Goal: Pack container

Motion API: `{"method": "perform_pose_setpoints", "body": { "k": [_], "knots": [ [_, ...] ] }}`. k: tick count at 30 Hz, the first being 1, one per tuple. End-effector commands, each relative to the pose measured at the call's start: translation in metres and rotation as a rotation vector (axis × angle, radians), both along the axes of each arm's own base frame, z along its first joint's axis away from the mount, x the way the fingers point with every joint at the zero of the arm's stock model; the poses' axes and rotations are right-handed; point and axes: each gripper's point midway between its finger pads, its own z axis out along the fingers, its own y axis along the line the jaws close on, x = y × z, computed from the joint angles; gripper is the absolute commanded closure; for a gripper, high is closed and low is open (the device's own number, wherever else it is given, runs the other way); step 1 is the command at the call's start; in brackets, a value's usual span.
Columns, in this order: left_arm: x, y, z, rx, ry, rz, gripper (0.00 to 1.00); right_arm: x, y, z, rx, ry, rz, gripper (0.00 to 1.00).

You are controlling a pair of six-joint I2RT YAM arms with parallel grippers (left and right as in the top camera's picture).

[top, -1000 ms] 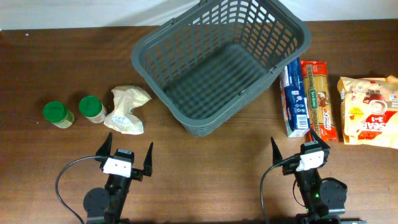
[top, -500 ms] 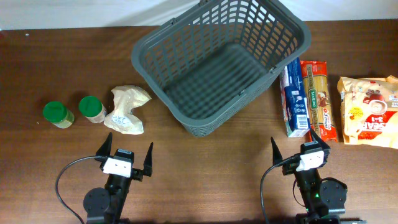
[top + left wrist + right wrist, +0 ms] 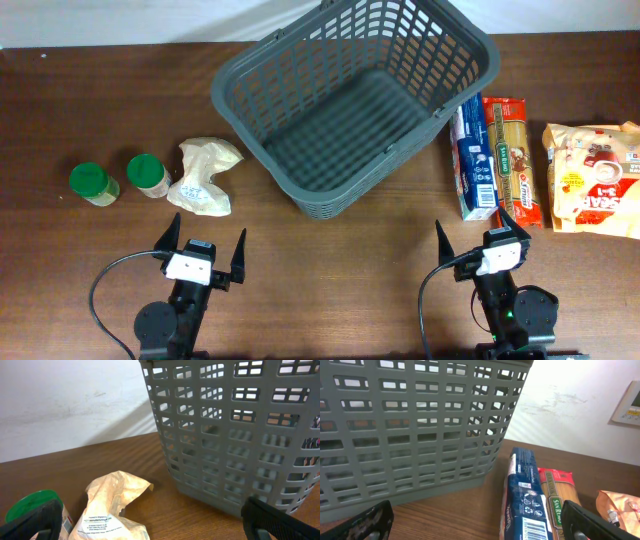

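Observation:
The dark grey lattice basket [image 3: 300, 75] stands empty at the table's middle back; its wall shows in the left wrist view [image 3: 235, 435] and in the right wrist view [image 3: 415, 430]. My left gripper [image 3: 202, 248] is open and empty near the front edge, below a crumpled beige bag [image 3: 205, 175], also in the left wrist view [image 3: 112, 507]. My right gripper [image 3: 481, 233] is open and empty at the front right, just below a blue packet [image 3: 472, 160] and a spaghetti pack [image 3: 511, 160], both in the right wrist view [image 3: 522, 497] [image 3: 560, 505].
Two green-lidded jars [image 3: 88, 182] [image 3: 148, 174] stand left of the beige bag. A pale snack bag [image 3: 595, 175] lies at the far right. A white wall [image 3: 70, 400] rises behind the table.

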Motion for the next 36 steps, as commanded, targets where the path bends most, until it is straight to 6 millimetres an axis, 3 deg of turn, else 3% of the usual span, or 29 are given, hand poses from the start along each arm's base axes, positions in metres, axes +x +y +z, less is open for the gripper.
{"method": "perform_pose_setpoints", "body": {
  "k": [1,29,36],
  "knots": [
    [0.0,-0.003,-0.004,0.014,0.007,-0.018,0.01,-0.001,0.002,-0.001,0.004,0.0,0.006,0.01],
    [0.0,-0.003,-0.004,0.014,0.005,-0.02,0.01,-0.001,0.002,-0.001,0.004,0.0,0.006,0.01],
    [-0.007,-0.024,-0.002,-0.035,0.01,-0.145,0.01,-0.001,0.002,-0.001,0.004,0.0,0.006,0.01]
  ]
}}
